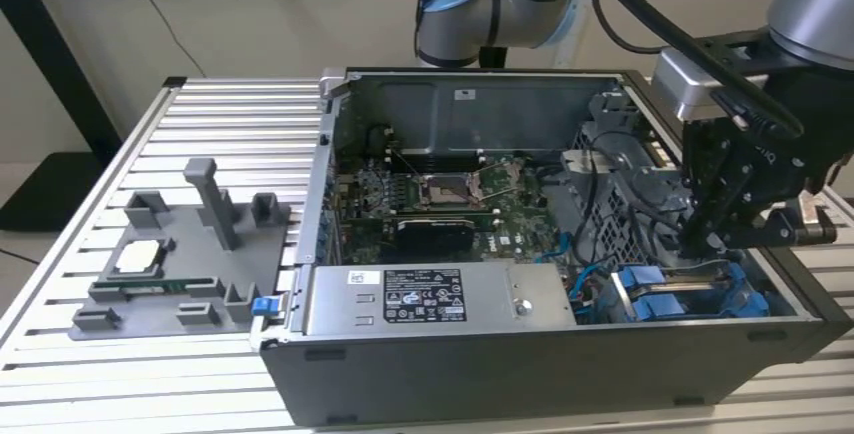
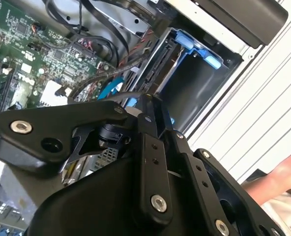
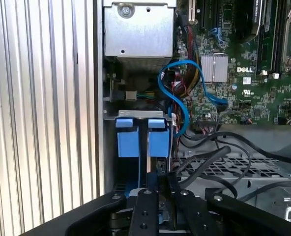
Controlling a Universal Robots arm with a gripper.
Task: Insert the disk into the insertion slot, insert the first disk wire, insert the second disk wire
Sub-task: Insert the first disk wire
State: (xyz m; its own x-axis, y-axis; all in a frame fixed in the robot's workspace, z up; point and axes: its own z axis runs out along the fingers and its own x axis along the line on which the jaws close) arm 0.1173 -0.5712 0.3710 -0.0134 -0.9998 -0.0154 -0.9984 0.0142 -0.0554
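Near the top rim of the computer case, at the exterior view's right, our claw is pinched narrow; we cannot tell if it grips. Straight ahead, the first wrist view shows the disk on edge, long side running away. The second wrist view shows the insertion slot hollow beside it.

Black cables and a blue cable crowd the insertion slot.

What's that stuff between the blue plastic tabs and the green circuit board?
A looping blue cable and a bundle of thin wires, seen in the first wrist view.
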